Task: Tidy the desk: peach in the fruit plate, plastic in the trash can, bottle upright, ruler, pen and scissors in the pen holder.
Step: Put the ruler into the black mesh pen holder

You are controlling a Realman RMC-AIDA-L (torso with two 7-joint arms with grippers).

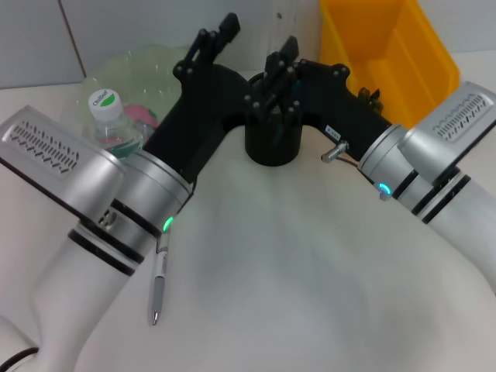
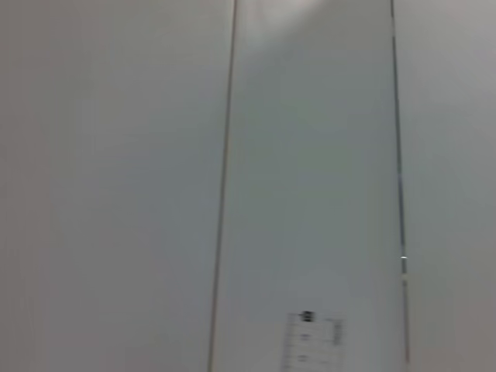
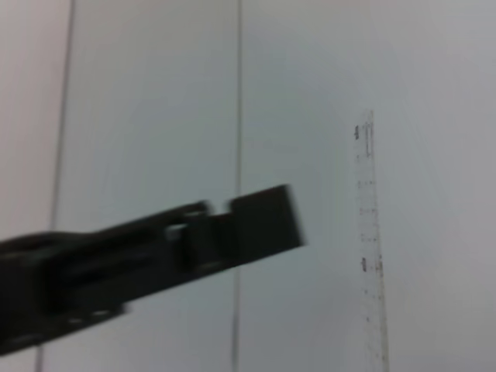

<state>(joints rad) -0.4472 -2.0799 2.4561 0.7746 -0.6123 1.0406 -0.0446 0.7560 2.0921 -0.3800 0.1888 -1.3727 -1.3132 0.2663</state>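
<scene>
My right gripper (image 1: 280,56) hangs over the black pen holder (image 1: 273,139) at the back middle, shut on a clear ruler (image 1: 288,17) that stands upright above it. The ruler also shows in the right wrist view (image 3: 370,232) and at the edge of the left wrist view (image 2: 311,341). My left gripper (image 1: 217,32) is open and empty just left of the holder; one of its fingers (image 3: 256,225) crosses the right wrist view. A bottle (image 1: 107,108) with a white cap stands by the green fruit plate (image 1: 147,58). A pen (image 1: 159,279) lies on the table under my left arm.
A yellow bin (image 1: 387,46) stands at the back right behind my right arm. Something pink (image 1: 141,116) lies in the plate, half hidden by my left arm. A tiled wall runs behind the table.
</scene>
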